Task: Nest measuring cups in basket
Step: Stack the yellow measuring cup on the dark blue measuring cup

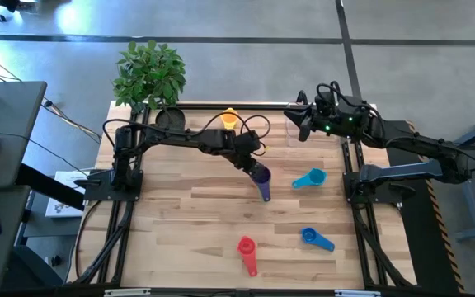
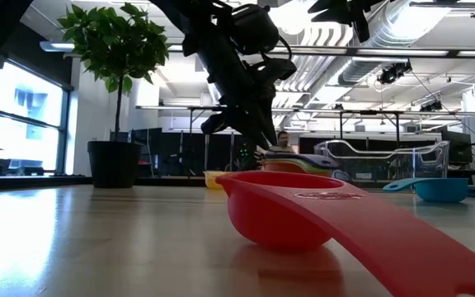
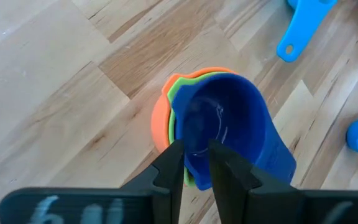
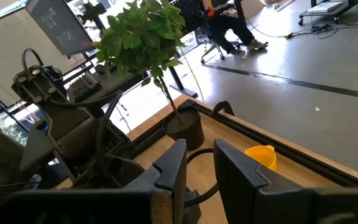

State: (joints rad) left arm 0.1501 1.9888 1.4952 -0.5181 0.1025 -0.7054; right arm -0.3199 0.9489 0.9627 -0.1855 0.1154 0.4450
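Across the whole near ground lies the wooden table [image 1: 180, 223], with both dark arms reaching in over it. At the far left corner stands a leafy potted plant [image 1: 149, 73]. At the far right, the clear basket [image 2: 419, 161] sits on the table with no cup in it that can be made out. The right gripper [image 4: 197, 152] hangs raised above that far right part of the table. Its fingers stand slightly apart and hold nothing.

The left gripper [image 3: 196, 149] is down at the middle of the table over a nested stack. The purple cup [image 3: 229, 118] sits inside the green cup [image 3: 178, 99], which sits inside the orange cup [image 3: 159, 121]. Its fingers show a narrow gap and straddle the left rim of the purple cup. Whether they touch the wall cannot be told.

Just right of the stack lies the light blue cup [image 1: 309, 178]. The blue cup [image 1: 313, 238] lies nearer, on the right, and the red cup [image 1: 246, 252] lies near the front edge, centre. The yellow cup [image 1: 230, 118] sits at the far edge, left of the basket.
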